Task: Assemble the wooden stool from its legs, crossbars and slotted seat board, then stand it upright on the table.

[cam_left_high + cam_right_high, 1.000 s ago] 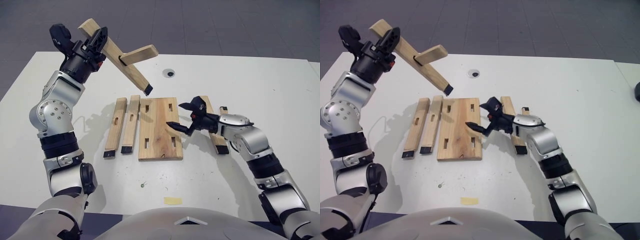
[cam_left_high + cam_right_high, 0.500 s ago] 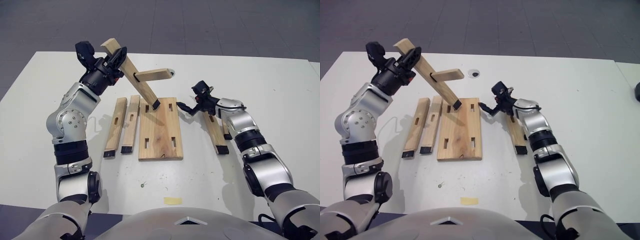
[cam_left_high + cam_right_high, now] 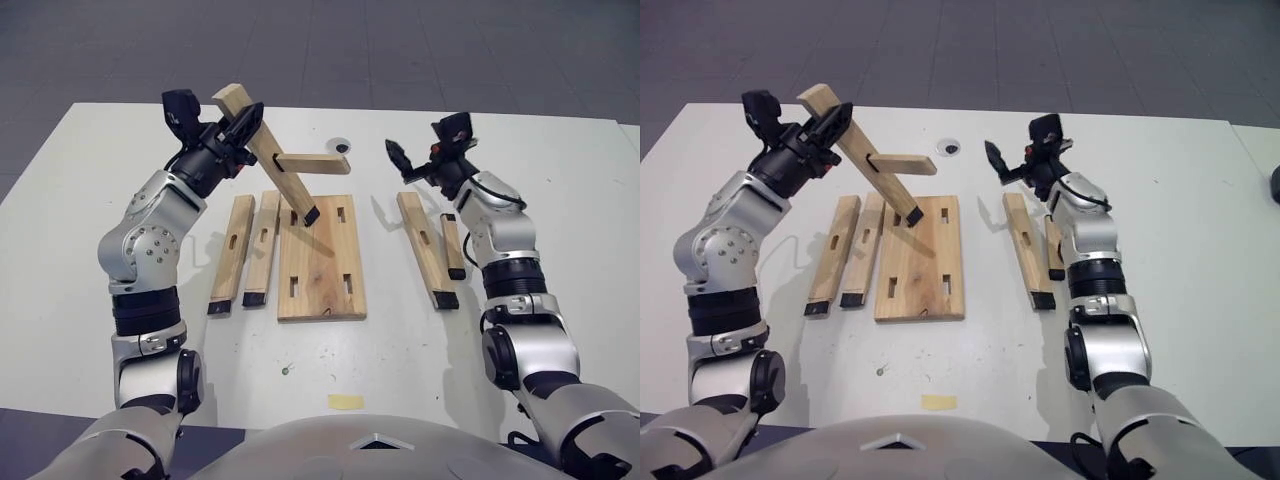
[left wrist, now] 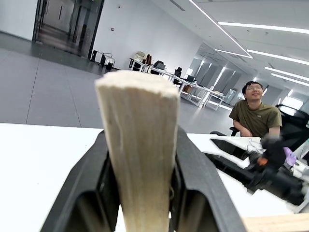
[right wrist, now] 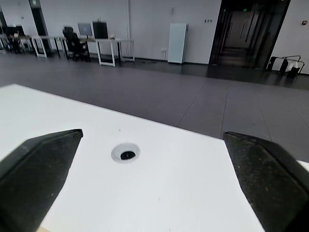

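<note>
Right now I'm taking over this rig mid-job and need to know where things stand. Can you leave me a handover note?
Left tool: shut on the held leg, tilted, its black foot down at the far-left slot of the seat board; I cannot tell whether it is seated.
Right tool: open, empty, raised past the far end of the right-hand pieces.
Flat on the table: two loose legs left of the board, a third loose leg and a loose crossbar right of it.
Done: fitted crossbar plugged into the held leg.
Left: legs into the board, other crossbar, stand it upright.
</note>
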